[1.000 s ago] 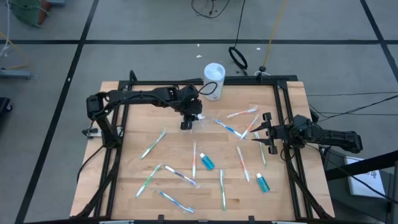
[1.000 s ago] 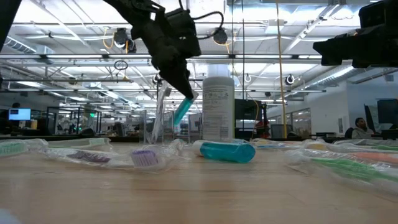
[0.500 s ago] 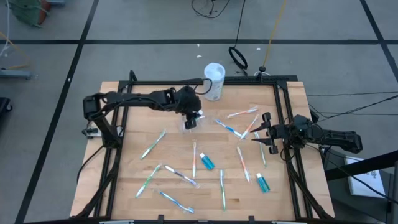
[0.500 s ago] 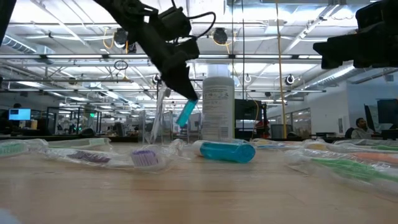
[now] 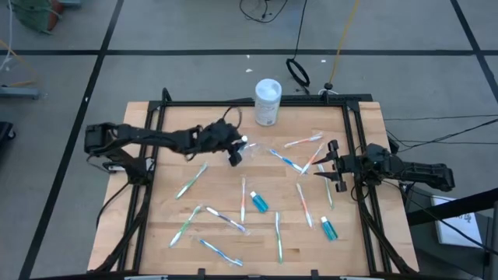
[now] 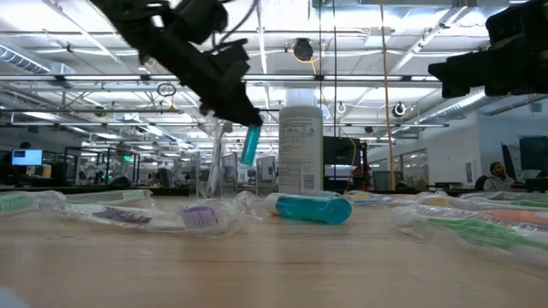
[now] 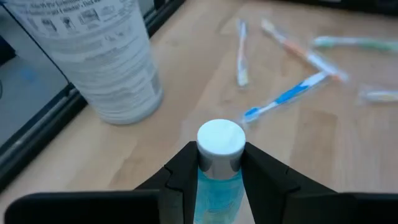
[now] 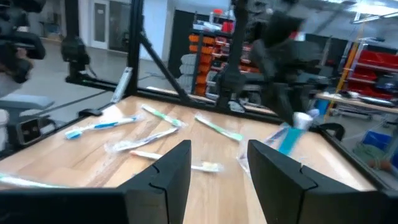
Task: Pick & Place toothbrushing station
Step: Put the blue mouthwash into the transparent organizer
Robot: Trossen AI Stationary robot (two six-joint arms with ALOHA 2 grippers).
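From above, the left end effector (image 5: 235, 152) sits over the far middle of the wooden worktop (image 5: 163, 210), near the white container (image 5: 267, 101). Toothbrushes (image 5: 191, 180) lie scattered across the worktop, and two toothpaste tubes (image 5: 258, 202) rest nearer the front. The right end effector (image 5: 331, 166) waits at the right edge, its fingers apart around nothing.

The level view adds height: the left end effector (image 6: 244, 120) holds a blue toothpaste tube (image 6: 250, 144) tilted in the air, above the clear cup (image 6: 214, 171) (barely visible from overhead).

The left wrist view settles the grip: both fingers (image 7: 180, 177) press the tube's sides just below its white cap (image 7: 221, 138).

The right wrist view shows its own fingers (image 8: 163, 174) parted and empty.
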